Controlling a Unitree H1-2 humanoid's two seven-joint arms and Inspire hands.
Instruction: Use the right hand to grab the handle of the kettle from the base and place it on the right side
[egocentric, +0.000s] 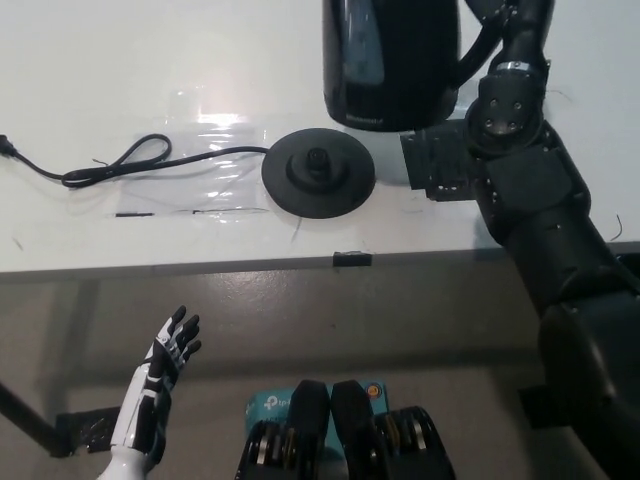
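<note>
The black right hand (512, 25) is clenched around the handle of the black electric kettle (392, 60), holding it in the air, up and to the right of its round base (318, 174). The base sits on the white table (120, 80), its power cord (130, 165) trailing left. The white left hand (160, 375) rests low at left, fingers spread, holding nothing.
</note>
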